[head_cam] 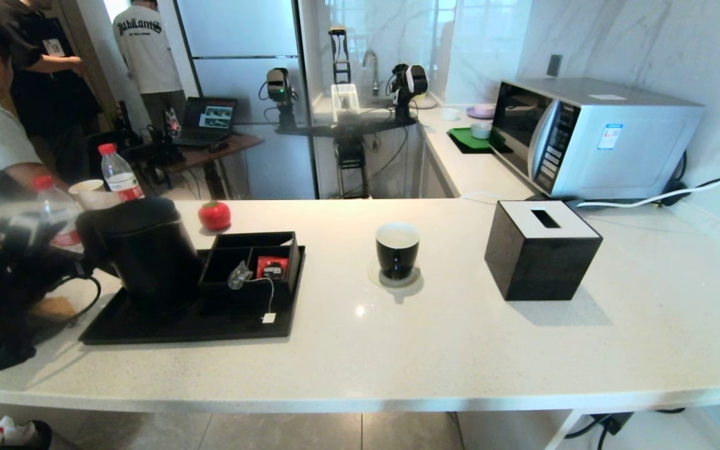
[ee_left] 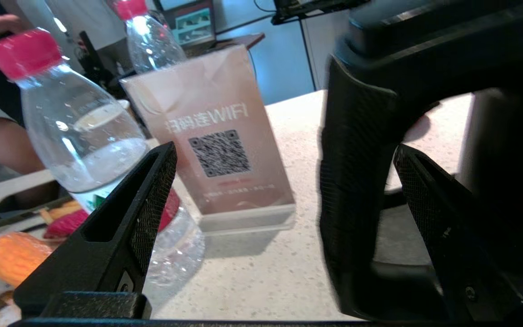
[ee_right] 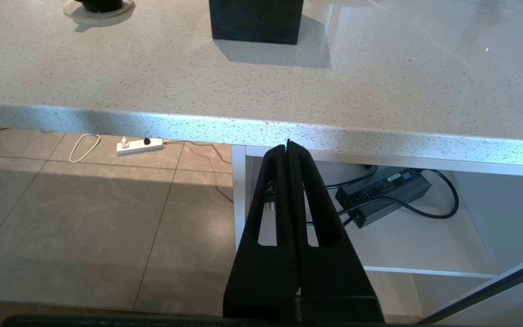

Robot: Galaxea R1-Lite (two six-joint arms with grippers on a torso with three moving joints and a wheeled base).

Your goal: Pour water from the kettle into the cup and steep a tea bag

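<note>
**Left claw wide at the kettle handle**

I count one tall matte black kettle [head_cam: 141,250] on the black tray [head_cam: 191,325], one glossy black cup [head_cam: 397,250] on the counter, and two clear red-capped bottles [head_cam: 119,174]. The tray's box [head_cam: 254,259] holds one greyish tea bag [head_cam: 239,275] and one red sachet [head_cam: 271,267]. My left gripper [ee_left: 284,168] stands wide around the handle; my right gripper [ee_right: 288,150] is closed above counter level.
</note>
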